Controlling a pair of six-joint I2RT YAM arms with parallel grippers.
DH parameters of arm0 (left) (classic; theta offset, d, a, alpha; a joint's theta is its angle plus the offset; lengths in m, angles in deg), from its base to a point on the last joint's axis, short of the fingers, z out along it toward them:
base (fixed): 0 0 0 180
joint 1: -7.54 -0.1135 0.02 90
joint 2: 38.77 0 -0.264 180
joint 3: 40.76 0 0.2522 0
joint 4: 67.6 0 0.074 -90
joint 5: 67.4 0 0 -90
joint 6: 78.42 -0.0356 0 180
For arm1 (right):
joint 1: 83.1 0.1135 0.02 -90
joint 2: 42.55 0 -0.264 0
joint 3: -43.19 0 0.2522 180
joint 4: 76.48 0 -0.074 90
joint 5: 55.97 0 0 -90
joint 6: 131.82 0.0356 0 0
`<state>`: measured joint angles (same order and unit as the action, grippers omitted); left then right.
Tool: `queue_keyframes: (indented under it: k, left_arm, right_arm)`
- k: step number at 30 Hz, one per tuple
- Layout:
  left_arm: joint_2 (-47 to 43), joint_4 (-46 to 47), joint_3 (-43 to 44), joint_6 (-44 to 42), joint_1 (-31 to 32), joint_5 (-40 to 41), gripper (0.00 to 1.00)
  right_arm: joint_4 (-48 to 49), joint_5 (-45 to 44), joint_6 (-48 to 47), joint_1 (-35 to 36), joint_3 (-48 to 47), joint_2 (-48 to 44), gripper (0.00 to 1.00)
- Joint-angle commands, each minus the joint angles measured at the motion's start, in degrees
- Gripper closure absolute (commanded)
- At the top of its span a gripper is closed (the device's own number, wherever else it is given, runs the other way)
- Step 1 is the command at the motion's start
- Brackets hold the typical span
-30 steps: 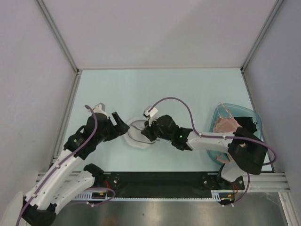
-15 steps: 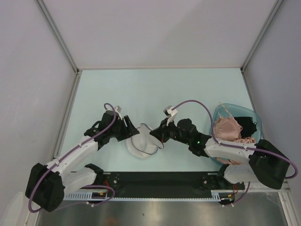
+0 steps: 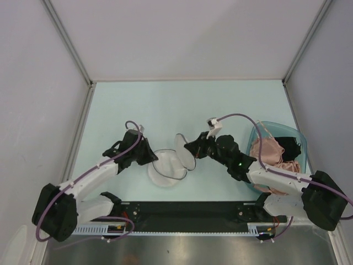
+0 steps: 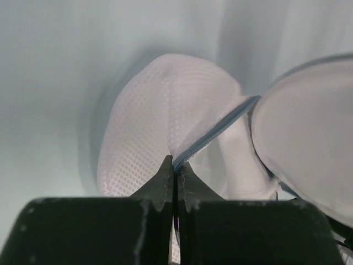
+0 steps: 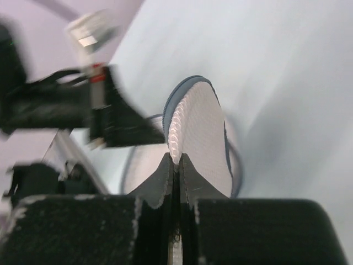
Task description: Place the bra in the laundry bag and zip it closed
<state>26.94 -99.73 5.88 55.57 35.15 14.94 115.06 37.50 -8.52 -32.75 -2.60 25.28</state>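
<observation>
Holding the laundry bag [image 3: 165,175] apart, the left gripper [image 3: 151,159] is pinched tight on the lower half's zip rim while the right gripper [image 3: 191,150] clamps the raised lid (both arms stretched low, meeting mid-table). The bra [image 3: 266,149] lies well right, in the teal basin [image 3: 276,123], nearest the right arm, so that claw likely fetches it.

Pale grey walls [image 3: 193,33] with metal corner posts [image 3: 67,41] enclose a light mint table [image 3: 182,105]
</observation>
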Motion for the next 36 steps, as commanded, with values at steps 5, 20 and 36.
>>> queue_keyframes:
  k: [5,20,36]
  left_arm:
    - [-14.4,-6.8,6.7,1.3,0.2,12.8,1.00]
    - [-16.7,-8.6,2.9,0.8,-1.4,22.4,1.00]
    - [-25.4,-22.0,4.6,0.9,-6.5,31.5,0.14]
  right_arm:
    - [-10.9,-19.5,14.8,-11.1,-0.1,-5.9,1.00]
    - [-62.5,-31.6,1.2,-30.4,-25.6,-4.6,0.01]
    - [-57.0,-27.9,0.3,-49.6,-15.0,-0.4,0.13]
